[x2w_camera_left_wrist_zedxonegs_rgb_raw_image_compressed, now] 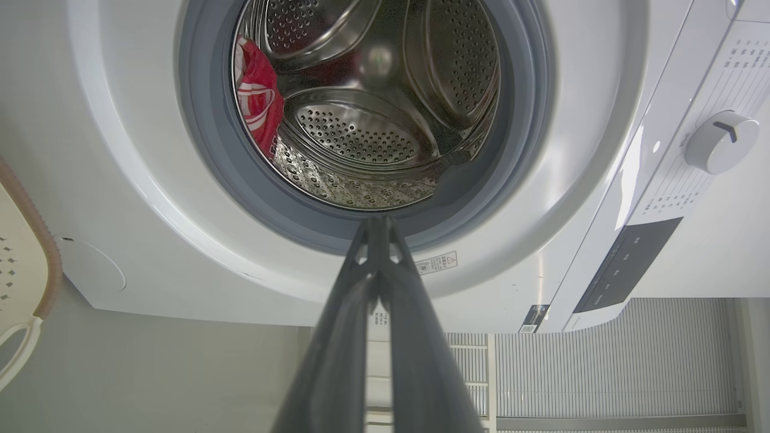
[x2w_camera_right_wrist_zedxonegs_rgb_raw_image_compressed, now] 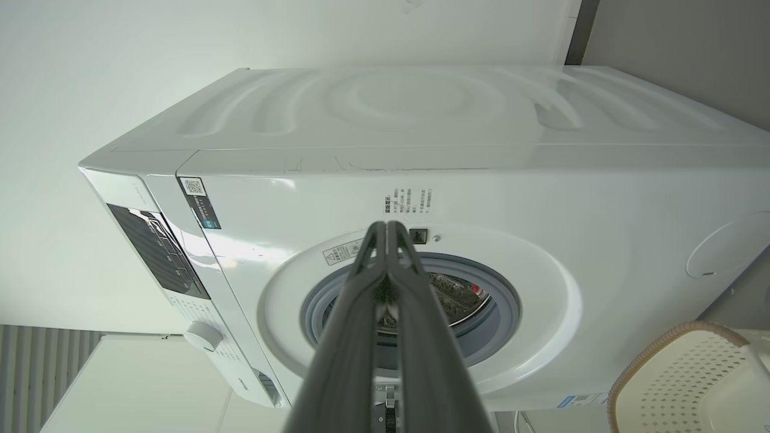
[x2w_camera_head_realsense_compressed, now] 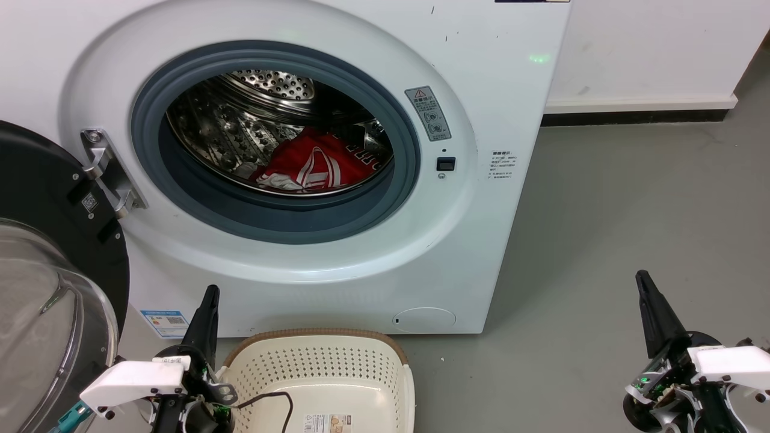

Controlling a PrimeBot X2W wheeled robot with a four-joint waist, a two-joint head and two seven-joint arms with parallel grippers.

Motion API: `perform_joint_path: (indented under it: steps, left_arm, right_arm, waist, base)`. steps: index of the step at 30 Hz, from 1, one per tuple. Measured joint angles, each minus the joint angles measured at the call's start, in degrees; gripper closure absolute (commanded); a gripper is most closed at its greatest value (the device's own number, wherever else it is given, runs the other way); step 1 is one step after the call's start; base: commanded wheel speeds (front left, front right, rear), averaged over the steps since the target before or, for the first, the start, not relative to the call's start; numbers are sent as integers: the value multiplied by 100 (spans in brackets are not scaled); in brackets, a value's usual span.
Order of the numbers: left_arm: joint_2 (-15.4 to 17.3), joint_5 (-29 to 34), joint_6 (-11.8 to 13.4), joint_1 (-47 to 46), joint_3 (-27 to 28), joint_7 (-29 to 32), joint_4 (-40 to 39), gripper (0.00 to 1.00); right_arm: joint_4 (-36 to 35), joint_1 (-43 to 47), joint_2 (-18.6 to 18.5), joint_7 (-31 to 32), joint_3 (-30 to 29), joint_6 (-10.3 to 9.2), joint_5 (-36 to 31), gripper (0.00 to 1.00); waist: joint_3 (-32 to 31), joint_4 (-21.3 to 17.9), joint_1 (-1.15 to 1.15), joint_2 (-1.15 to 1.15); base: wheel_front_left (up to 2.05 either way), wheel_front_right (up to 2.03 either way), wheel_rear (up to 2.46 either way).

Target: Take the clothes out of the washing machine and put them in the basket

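Red jersey point(x2w_camera_head_realsense_compressed: 319, 162) w/ white striped trim & lettering, crumpled low in the steel drum point(x2w_camera_head_realsense_compressed: 228, 132), centre of head view, inside white washing machine point(x2w_camera_head_realsense_compressed: 481, 180). Door point(x2w_camera_head_realsense_compressed: 42, 192) hangs open at left. Cream basket point(x2w_camera_head_realsense_compressed: 319, 367) on floor point(x2w_camera_head_realsense_compressed: 601, 240), bottom centre, below the port. Left gripper point(x2w_camera_head_realsense_compressed: 210, 294) lower left, right gripper point(x2w_camera_head_realsense_compressed: 642, 281) lower right: both point up, fingers pressed together, holding nothing.

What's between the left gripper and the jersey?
In the head view, the front of the washing machine and its grey rubber port rim lie between the left gripper and the red jersey.
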Motion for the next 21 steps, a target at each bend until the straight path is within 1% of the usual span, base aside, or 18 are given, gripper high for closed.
perform_joint_path:
  steps: [21]
  left_arm:
    - [0,0,0,0,0,0,0,100]
  right_arm:
    - [0,0,0,0,1,0,0,100]
  waist:
    - [0,0,0,0]
  base:
    - [0,0,0]
